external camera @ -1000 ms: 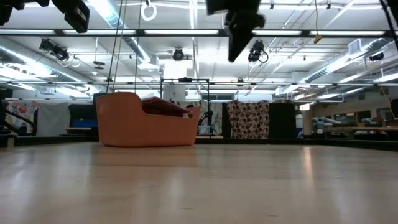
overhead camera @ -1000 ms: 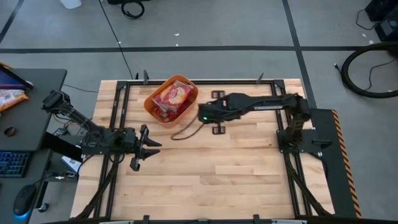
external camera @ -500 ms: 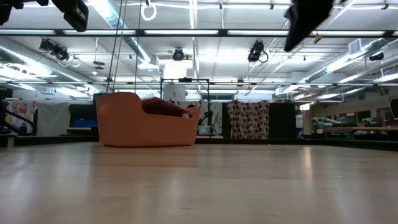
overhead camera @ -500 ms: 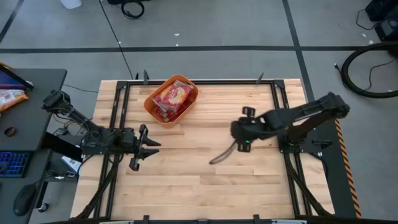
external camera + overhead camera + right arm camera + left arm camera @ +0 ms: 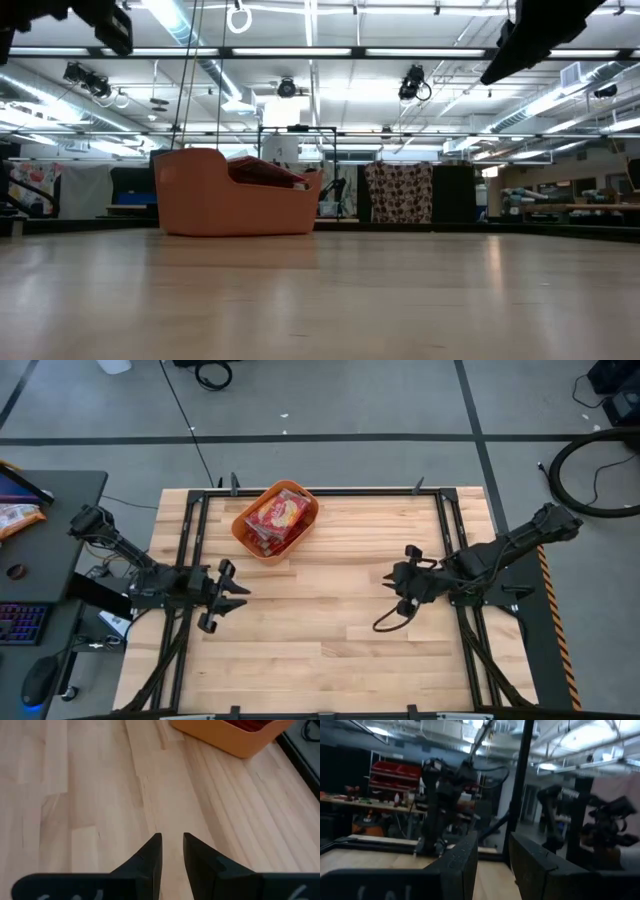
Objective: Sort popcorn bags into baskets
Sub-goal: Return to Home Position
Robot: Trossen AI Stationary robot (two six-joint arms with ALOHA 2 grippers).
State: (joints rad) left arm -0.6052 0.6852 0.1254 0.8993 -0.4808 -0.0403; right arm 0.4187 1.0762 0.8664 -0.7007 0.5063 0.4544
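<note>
Orange tub (image 5: 241, 523) is sitting upright on the table (image 5: 330, 630), close to the edge at the top of the high view, left of centre, turned approx. diagonal to that edge. It's rounded-rect., w/ smooth solid walls and a rolled rim. Red popcorn bags (image 5: 279, 514) are lying inside in a loose stack, the top one showing its yellow-cream pic face up. In low view the bags (image 5: 268, 172) are poking above the tub's lower rim, tilted. Exact no. of bags: can't tell.
</note>
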